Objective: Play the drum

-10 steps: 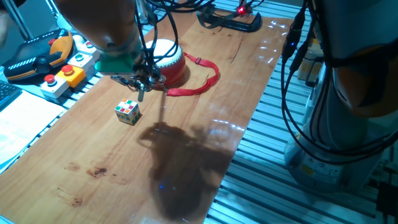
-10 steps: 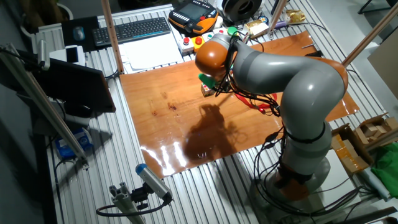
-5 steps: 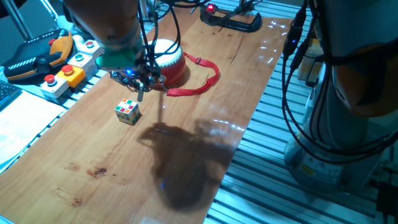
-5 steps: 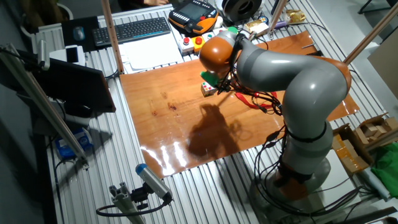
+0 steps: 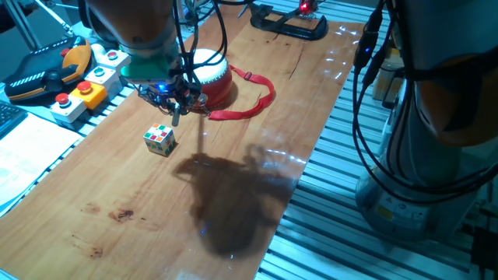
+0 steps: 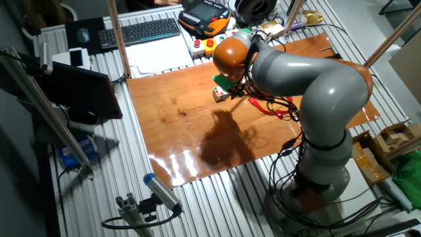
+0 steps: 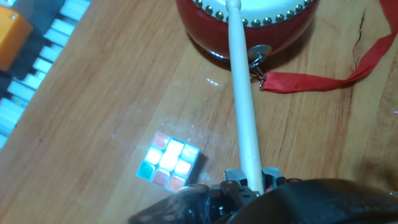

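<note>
red drum upright on table, strap trailing right.

Arm bent low over table, gripper pointing down.
Grey upper links, orange wrist joint, green band above the hand; fingers closed on a thin pale stick running forward from the hand.
</note>
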